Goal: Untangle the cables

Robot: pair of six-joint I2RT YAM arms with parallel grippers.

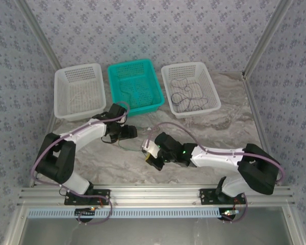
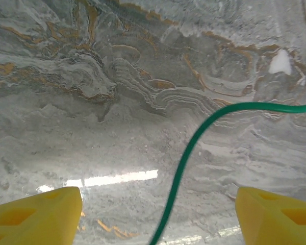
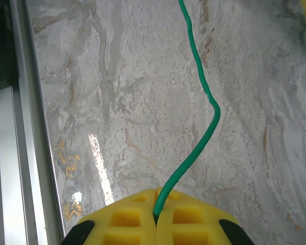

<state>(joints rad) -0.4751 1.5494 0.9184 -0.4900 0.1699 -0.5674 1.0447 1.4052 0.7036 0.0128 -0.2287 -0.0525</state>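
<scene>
A thin green cable (image 1: 128, 148) lies on the marble table between the two arms. My right gripper (image 3: 156, 217) is shut on one end of the green cable (image 3: 201, 138), which runs away across the table. My left gripper (image 2: 158, 217) is open just above the table, its yellow fingers (image 2: 35, 214) wide apart, and the green cable (image 2: 186, 158) passes between them, untouched. A dark cable (image 1: 186, 97) lies coiled in the right white basket (image 1: 212, 94). A pale grey cable (image 1: 76, 97) lies in the left white basket (image 1: 60, 89).
A teal basket (image 1: 115, 84) stands between the two white ones at the back. An aluminium rail (image 1: 158, 194) runs along the near table edge, close to my right gripper (image 1: 152, 153). Patterned walls enclose the table.
</scene>
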